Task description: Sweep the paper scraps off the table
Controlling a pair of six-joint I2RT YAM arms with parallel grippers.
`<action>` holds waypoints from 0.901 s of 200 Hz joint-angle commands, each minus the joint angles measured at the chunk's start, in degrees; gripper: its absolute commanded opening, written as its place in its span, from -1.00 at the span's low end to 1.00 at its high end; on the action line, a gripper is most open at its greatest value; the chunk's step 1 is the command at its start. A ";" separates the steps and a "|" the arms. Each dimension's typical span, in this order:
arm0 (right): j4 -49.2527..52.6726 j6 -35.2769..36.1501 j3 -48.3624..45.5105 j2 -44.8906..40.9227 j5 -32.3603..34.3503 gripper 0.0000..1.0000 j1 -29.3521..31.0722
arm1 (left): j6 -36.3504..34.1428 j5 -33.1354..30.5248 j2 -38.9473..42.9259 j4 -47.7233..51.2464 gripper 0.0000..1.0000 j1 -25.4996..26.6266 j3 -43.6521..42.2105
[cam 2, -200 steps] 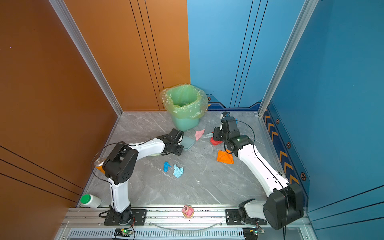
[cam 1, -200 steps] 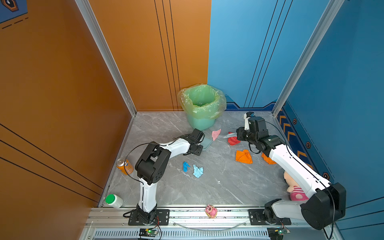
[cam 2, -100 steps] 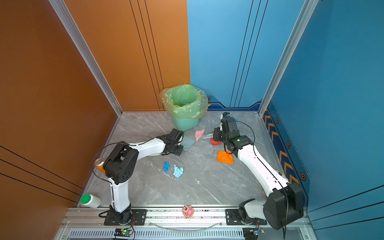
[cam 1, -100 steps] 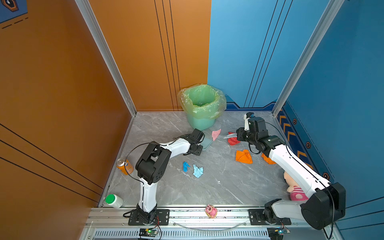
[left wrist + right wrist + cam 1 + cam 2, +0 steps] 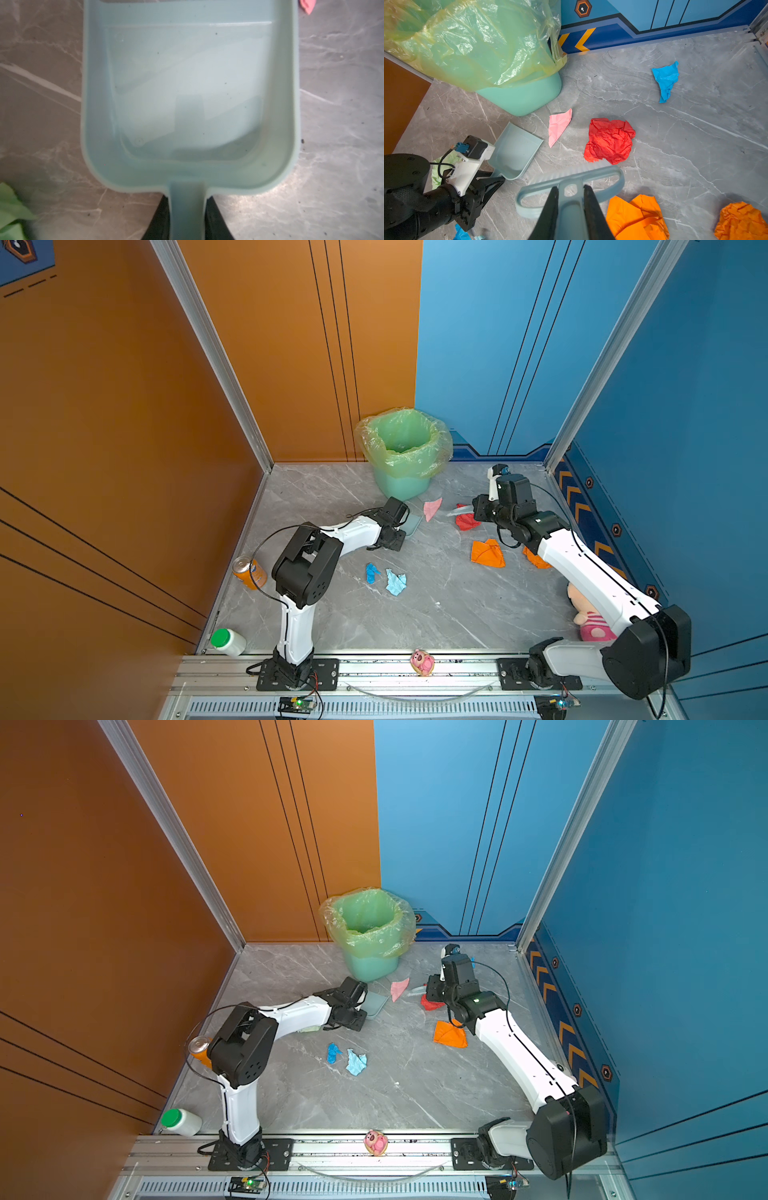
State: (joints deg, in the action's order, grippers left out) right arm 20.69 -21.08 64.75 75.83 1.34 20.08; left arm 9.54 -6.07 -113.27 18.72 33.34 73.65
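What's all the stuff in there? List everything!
grey marble table: one, grey, under everything
crumpled paper scraps: eight; pink, red, two orange, two blue, light blue, light green; scattered on table
plastic bin with bag: one, mint green, back
plastic dustpan: one, pale blue, near bin
plastic brush: one, pale blue, near red scrap
drink can: one, orange, left edge
green-capped bottle: one, white, front left corner
plush toys: two, pink; front rail, right edge
left gripper: black, shut on dustpan handle
right gripper: black, shut on brush handle
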 commanded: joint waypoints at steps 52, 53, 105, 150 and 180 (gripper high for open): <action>-2.48 3.58 -0.15 -1.45 -2.15 -1.00 -0.29 | 0.99 2.49 1.19 5.71 -0.97 -0.20 2.89; -2.53 3.72 -0.15 -1.46 -2.23 -1.00 -0.25 | 1.00 2.57 1.29 5.89 -0.97 -0.21 2.94; -3.07 10.17 0.62 -2.28 -13.26 -1.00 -0.85 | 0.43 4.25 9.47 12.60 -0.99 -0.89 0.47; -2.71 19.70 0.25 -3.31 -30.75 -1.00 -0.23 | 1.53 5.45 18.07 16.18 -1.00 -2.59 -3.96; -6.35 22.40 -2.09 -4.01 -38.70 -1.00 1.16 | 2.29 3.00 22.22 19.55 -1.00 -3.03 -6.19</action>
State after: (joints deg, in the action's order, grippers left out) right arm 17.91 -3.77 64.49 73.56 -26.76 20.03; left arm 10.63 -1.93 -93.65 32.93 30.74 69.67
